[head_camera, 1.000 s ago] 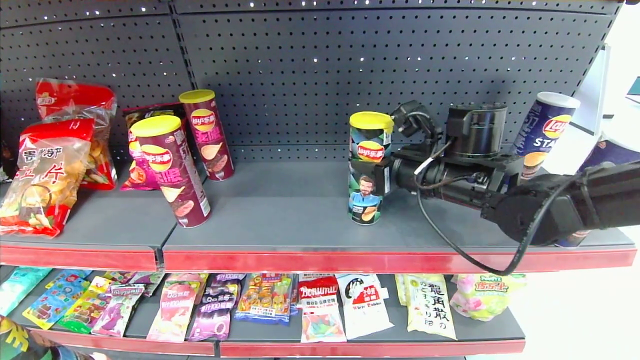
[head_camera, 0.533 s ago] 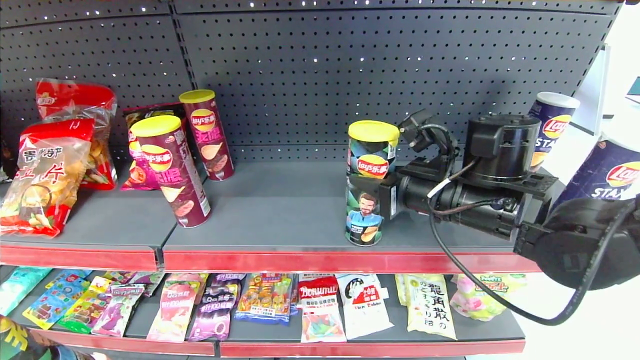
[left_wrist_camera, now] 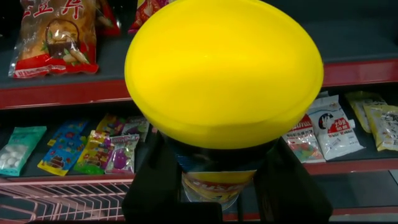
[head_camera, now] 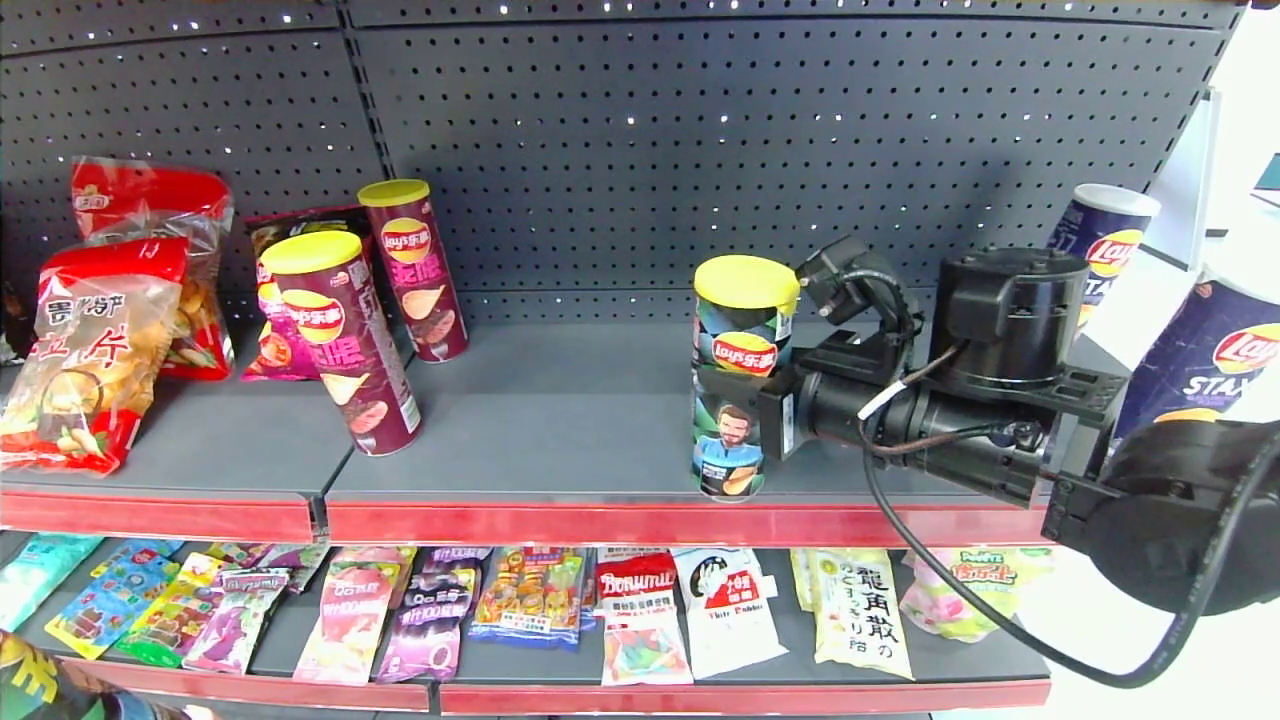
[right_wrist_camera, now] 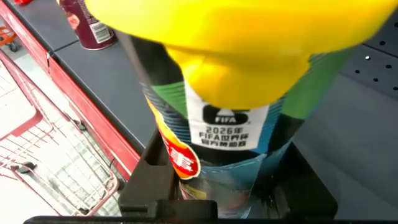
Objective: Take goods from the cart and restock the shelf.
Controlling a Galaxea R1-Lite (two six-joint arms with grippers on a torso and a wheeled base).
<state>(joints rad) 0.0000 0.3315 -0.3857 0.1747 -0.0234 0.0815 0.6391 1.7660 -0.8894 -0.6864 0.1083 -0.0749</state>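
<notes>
The teal, yellow-lidded cardboard can [head_camera: 745, 300] has been drawn toward the grey metal shelf [head_camera: 560, 430] edge, clamped by the right claw [head_camera: 738, 385]; a second yellow-lidded can [left_wrist_camera: 224, 74] is clamped by the left claw [left_wrist_camera: 217, 196].

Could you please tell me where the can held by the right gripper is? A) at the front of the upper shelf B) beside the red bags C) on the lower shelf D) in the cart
A: the head view shows the can in the right gripper at the upper shelf's front edge.
</notes>
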